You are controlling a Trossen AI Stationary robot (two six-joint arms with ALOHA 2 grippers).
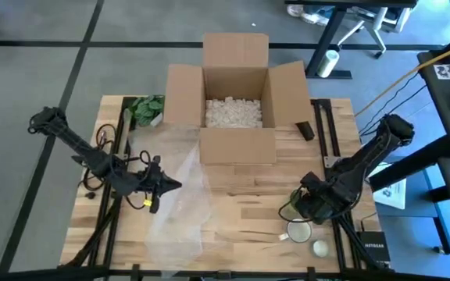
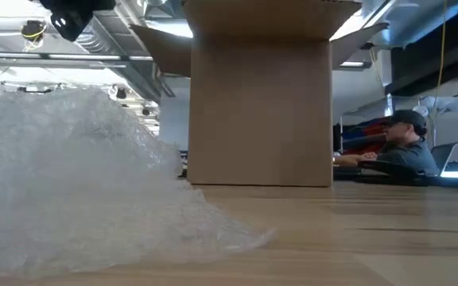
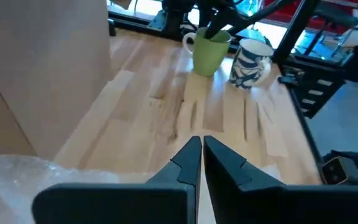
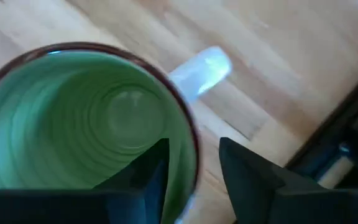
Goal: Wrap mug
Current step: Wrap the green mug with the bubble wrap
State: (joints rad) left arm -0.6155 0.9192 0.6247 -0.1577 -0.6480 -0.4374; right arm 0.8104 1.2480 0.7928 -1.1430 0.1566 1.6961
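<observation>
The green mug [image 1: 298,231] stood upright near the front right of the wooden tabletop [image 1: 241,211], with a second, white-and-blue patterned mug [image 3: 250,62] just beside it. The right end effector [image 4: 193,163] was down at the green mug, one finger inside and one outside, straddling the rim next to the handle; whether it pressed the wall could not be told. The left end effector [image 3: 199,155] hovered with its fingers together above the sheet of bubble wrap [image 1: 170,195] spread on the left half. An open cardboard box [image 1: 237,105] holding packing peanuts [image 1: 233,113] sat at the back centre.
</observation>
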